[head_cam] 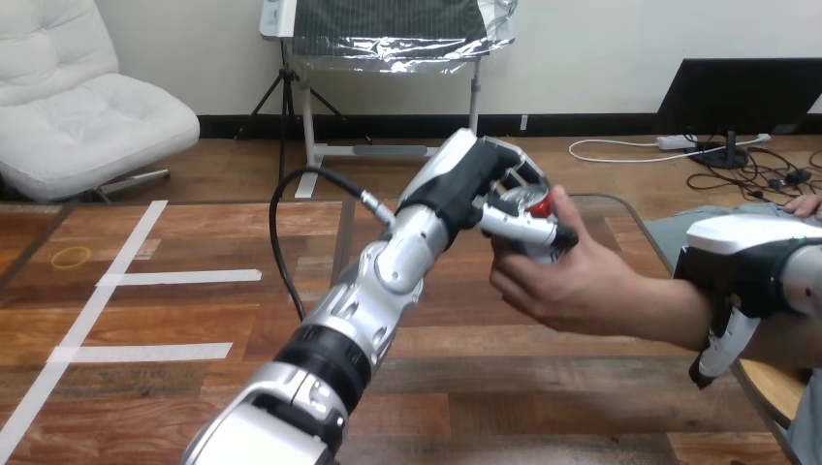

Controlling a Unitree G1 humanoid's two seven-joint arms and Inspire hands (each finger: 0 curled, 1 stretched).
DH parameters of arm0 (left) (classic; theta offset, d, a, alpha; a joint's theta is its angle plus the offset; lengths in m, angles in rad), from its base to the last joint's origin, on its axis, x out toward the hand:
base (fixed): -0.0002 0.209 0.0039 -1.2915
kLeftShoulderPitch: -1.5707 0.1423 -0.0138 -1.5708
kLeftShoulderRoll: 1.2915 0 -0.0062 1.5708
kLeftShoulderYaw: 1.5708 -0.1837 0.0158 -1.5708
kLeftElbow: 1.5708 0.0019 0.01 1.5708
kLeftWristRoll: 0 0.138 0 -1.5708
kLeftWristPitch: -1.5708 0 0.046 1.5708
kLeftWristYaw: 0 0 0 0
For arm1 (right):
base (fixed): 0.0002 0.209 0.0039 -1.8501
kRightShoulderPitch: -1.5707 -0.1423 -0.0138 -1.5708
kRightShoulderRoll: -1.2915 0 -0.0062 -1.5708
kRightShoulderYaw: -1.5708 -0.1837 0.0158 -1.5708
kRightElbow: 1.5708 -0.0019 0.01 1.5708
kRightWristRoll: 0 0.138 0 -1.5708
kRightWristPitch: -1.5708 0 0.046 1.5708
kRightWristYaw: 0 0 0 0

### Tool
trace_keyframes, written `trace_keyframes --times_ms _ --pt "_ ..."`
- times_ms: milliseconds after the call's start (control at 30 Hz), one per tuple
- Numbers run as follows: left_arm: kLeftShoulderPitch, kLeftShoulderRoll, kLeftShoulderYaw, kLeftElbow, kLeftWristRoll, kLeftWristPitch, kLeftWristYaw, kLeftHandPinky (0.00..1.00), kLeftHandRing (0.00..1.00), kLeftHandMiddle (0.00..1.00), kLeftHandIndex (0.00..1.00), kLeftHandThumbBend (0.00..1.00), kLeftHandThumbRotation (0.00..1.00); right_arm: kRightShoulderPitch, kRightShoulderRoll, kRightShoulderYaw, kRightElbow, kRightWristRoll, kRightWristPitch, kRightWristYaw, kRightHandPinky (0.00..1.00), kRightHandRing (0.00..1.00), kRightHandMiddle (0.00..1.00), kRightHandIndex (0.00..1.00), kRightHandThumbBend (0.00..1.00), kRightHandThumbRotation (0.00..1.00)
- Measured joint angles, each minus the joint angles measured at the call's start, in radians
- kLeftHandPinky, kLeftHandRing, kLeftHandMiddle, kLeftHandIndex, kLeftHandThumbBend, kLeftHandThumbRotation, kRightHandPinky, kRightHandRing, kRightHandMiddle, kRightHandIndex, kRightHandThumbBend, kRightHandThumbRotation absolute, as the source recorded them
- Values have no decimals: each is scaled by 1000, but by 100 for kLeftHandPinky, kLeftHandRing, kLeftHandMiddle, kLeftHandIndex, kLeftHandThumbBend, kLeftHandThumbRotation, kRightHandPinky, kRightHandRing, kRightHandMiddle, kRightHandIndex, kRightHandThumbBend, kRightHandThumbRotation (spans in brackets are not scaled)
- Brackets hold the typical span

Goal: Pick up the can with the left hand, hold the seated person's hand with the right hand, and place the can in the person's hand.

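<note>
My left hand [480,184], fingers curled round the small red-and-silver metal can [533,205], right in the person's hand [572,286], above the taped brown wooden table [194,310]; my right hand [746,262] over their wrist [679,315], hold unclear.

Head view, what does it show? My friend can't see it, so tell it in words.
The robot's left hand holds a can against the person's hand, whose fingers curl round it, above the wooden table. The robot's right hand grips the person's forearm.
</note>
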Motion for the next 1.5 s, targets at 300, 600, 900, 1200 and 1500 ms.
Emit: trace_keyframes --times_ms 300,600,900,1200,1500 --pt "-32 -1 -1 16 1 -11 9 30 36 42 45 72 0 -14 0 0 1 0 -11 3 23 29 39 40 72 0" --pt "-48 -3 -2 21 1 -23 13 30 35 42 45 71 0 -21 -1 0 1 -2 -33 3 21 29 40 46 77 0" --pt "-64 -5 0 25 -1 -23 11 29 35 42 46 68 0 -24 -2 0 1 -13 -43 0 21 29 40 55 81 1" --pt "-73 -5 3 25 -3 -24 4 30 36 43 46 67 0 -24 -4 0 2 -29 -61 -10 19 27 39 61 83 5" --pt "-84 -5 8 26 -7 -16 -35 34 41 48 53 66 0 -24 -6 0 6 -42 -80 -11 38 52 62 70 81 11"
